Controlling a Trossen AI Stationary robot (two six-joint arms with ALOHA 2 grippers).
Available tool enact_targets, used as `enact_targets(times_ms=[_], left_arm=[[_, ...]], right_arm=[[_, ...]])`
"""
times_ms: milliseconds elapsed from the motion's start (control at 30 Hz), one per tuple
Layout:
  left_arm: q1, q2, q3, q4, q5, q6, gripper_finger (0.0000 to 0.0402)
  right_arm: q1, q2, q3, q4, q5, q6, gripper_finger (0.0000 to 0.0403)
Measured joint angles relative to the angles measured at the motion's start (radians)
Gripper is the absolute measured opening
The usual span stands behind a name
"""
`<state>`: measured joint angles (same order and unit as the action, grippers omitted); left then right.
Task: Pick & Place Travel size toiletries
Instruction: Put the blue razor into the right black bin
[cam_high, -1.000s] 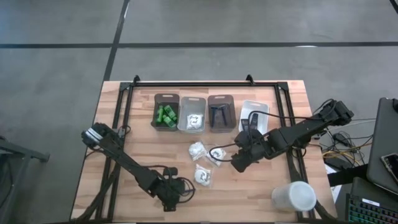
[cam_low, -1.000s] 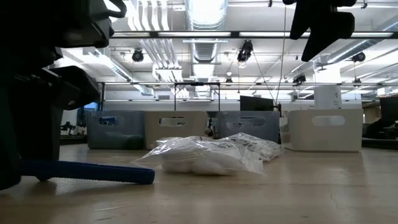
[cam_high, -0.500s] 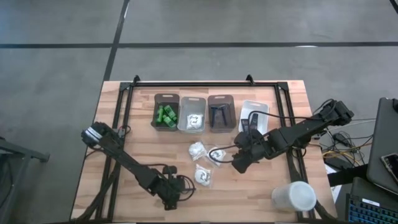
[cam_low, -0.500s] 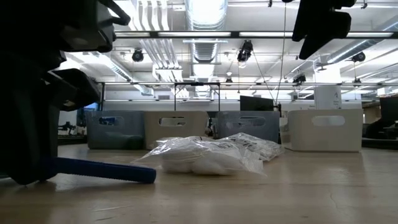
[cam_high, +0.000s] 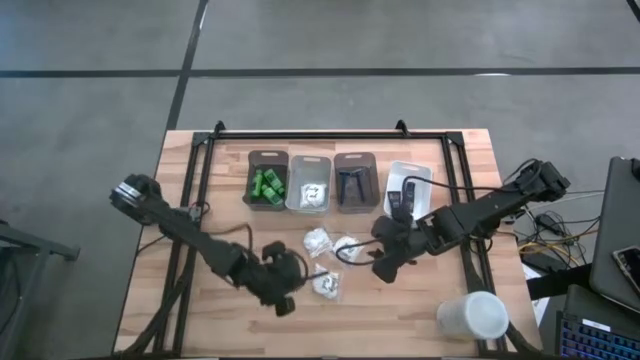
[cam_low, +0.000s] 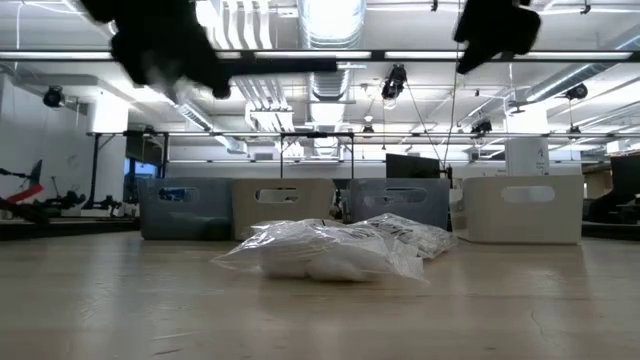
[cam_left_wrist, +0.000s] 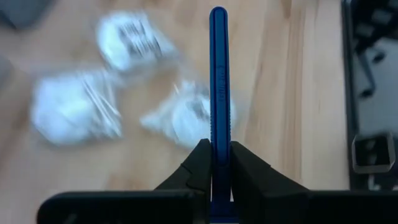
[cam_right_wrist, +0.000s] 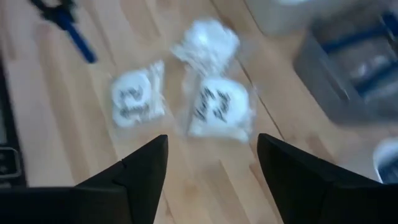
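Three white packets (cam_high: 328, 257) lay clustered mid-table, obstructing the lane between the left gripper (cam_high: 290, 281) — clamped on a blue razor (cam_left_wrist: 218, 81) — and the half-open right gripper (cam_high: 381, 263). Four bins (cam_high: 338, 182) lined the far edge. Bare wood remained near the left front corner — passable.

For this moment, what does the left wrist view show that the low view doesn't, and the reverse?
Only the left wrist view shows the left pincer shut on the blue razor. Only the low view shows the row of bins side-on, with the room behind them. Both show the white packets lying on the wooden table.
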<state>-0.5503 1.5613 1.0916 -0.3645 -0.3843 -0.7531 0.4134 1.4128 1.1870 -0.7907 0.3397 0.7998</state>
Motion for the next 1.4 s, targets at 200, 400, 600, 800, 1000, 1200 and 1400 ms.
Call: enact_targets(times_ms=[200,400,600,800,1000,1200,1400], left_arm=[[0.119,-0.135,-0.001,0.008,0.027,0.133,0.0037],[0.291,-0.214,-0.003,0.095,0.151,0.281,0.0038],[0.437,-0.217,-0.055,0.393,0.285,0.3,0.0038],[0.494,-0.211,-0.151,0.721,0.32,0.3,0.0039],[0.51,-0.201,-0.185,0.825,0.322,0.288,0.0039],[0.51,-0.174,-0.186,0.851,0.322,0.278,0.0039],[0.512,-0.132,-0.186,0.879,0.349,0.273,0.0039]], right_arm=[[-0.076,-0.01,0.0,0.142,-0.04,-0.169,0.0236],[-0.154,-0.058,-0.005,0.153,-0.062,-0.261,0.0247],[-0.231,-0.155,-0.036,0.235,-0.056,-0.35,0.0245],[-0.286,-0.232,-0.116,0.421,-0.052,-0.398,0.0233],[-0.313,-0.248,-0.201,0.656,-0.137,-0.412,0.0233],[-0.315,-0.225,-0.224,0.725,-0.16,-0.447,0.0247],[-0.316,-0.214,-0.206,0.721,-0.189,-0.459,0.0256]])
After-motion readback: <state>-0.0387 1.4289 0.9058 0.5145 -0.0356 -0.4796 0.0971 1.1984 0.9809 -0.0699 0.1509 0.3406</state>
